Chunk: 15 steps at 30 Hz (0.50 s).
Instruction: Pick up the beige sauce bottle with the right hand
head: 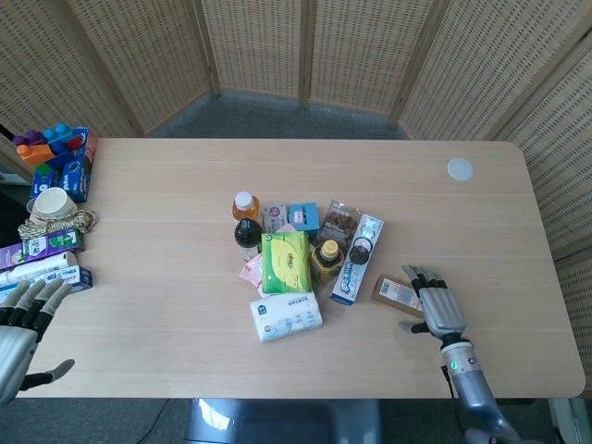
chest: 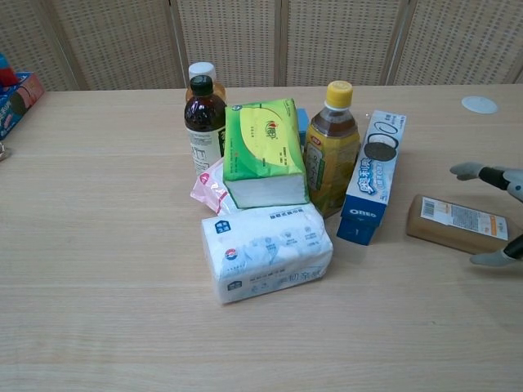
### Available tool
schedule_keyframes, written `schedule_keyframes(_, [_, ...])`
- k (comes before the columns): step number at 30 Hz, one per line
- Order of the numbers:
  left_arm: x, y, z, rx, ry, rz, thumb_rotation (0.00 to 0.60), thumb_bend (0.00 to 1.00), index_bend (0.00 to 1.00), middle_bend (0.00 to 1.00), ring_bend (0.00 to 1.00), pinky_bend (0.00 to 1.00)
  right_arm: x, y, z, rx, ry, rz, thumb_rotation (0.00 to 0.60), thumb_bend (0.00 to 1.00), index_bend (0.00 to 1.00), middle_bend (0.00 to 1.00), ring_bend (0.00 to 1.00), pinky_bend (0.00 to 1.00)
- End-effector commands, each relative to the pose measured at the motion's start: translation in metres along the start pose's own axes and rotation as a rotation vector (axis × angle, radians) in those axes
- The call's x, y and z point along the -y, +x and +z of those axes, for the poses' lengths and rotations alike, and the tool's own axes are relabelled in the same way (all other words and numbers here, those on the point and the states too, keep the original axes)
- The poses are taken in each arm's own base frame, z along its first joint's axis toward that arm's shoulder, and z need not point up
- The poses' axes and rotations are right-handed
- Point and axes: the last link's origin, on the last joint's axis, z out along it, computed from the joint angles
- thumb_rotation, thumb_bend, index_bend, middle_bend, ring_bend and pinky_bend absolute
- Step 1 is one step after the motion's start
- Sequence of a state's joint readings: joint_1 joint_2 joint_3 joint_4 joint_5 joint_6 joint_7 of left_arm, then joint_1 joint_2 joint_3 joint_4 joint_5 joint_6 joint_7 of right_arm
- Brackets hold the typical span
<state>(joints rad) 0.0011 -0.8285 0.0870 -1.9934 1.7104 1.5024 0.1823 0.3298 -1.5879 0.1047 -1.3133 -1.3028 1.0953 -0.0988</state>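
The beige sauce bottle [head: 396,293] lies flat on the light wooden worktop [head: 166,305], with its white barcode label facing up. The right hand [head: 435,310] is over the end of the bottle that is nearer to the robot's right side. In the head view its fingers [head: 421,275] are spread and reach past the far side of the bottle. In the chest view one finger [chest: 476,172] shows behind the bottle and another [chest: 494,259] in front of it, so the bottle lies between them. I cannot tell if any finger is touching the bottle; the fingers are apart and not clamped on it.

To the left of the right hand, just beside the free end of the bottle, stands a blue Oreo box [chest: 373,176]. Further left from the hand there is a tea bottle with a yellow cap [chest: 331,148], a green tissue pack [chest: 261,152], a white tissue pack [chest: 265,251] and a dark bottle [chest: 203,123]. Well beyond the hand, toward the far edge of the worktop, lies a small white disc [head: 460,169].

The left hand [head: 23,319] is at the near left edge of the worktop, far from the right hand. Its fingers are apart and it holds nothing. Just beyond it lie some flat boxes [head: 42,259].
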Motion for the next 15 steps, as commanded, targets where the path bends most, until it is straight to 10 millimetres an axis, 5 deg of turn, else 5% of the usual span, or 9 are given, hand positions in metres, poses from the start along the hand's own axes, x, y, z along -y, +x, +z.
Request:
schedule_keyframes(1, [0.0, 0.0, 0.0, 0.001, 0.0, 0.0, 0.6, 0.0, 0.0, 0.0, 0.0, 0.0, 0.0, -0.003, 0.003, -0.011, -0.003, -0.001, 0.6, 0.0, 0.0, 0.0, 0.0, 0.0])
schedule_keyframes(9, [0.0, 0.0, -0.001, 0.007, 0.005, 0.0, 0.6, 0.0, 0.0, 0.0, 0.0, 0.0, -0.005, -0.008, 0.011, -0.03, -0.012, -0.015, 0.6, 0.0, 0.01, 0.01, 0.0, 0.01])
schedule_keyframes(12, [0.0, 0.0, -0.001, 0.01, 0.005, 0.0, 0.6, 0.0, 0.0, 0.0, 0.0, 0.0, -0.007, -0.011, 0.013, -0.032, -0.019, -0.03, 0.6, 0.0, 0.13, 0.14, 0.04, 0.14])
schedule_keyframes(15, [0.0, 0.0, 0.0, 0.012, 0.006, 0.0, 0.6, 0.0, 0.0, 0.0, 0.0, 0.0, -0.008, -0.013, 0.014, -0.042, -0.023, -0.031, 0.6, 0.0, 0.19, 0.37, 0.22, 0.36])
